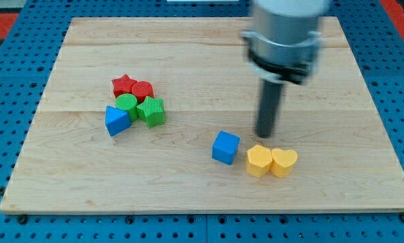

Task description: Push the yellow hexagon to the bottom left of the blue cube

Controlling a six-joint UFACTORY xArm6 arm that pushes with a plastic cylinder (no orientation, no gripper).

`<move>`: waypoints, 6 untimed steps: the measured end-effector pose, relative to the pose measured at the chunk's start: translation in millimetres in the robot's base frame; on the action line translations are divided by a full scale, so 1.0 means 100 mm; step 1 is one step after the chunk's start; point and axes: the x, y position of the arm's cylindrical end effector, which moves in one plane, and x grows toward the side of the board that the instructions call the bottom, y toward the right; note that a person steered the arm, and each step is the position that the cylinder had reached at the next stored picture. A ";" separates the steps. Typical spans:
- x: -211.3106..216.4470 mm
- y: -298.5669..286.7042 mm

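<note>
Tip (pixel 265 135) sits just far of the yellow hexagon (pixel 259 161), which lies right of the blue cube (pixel 225 147), touching the yellow heart (pixel 284 162). No hand fitted, only a bare rod. Hexagon needs to go left and nearer, so the tip likely has to come round to its right.

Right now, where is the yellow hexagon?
The yellow hexagon sits low on the view's right, between the blue cube and the yellow heart, touching the heart; my tip is just above it.

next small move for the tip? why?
Probably slide my tip toward the view's right and down, around the yellow heart. The yellow hexagon sits right of the blue cube, touching the heart, with my tip just above it. Pushing from here would drive it down, not left.
</note>
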 end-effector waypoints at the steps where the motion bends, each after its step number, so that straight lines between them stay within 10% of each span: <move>1: 0.38 0.85; 5: 0.32 -1.50; 6: 0.47 -1.09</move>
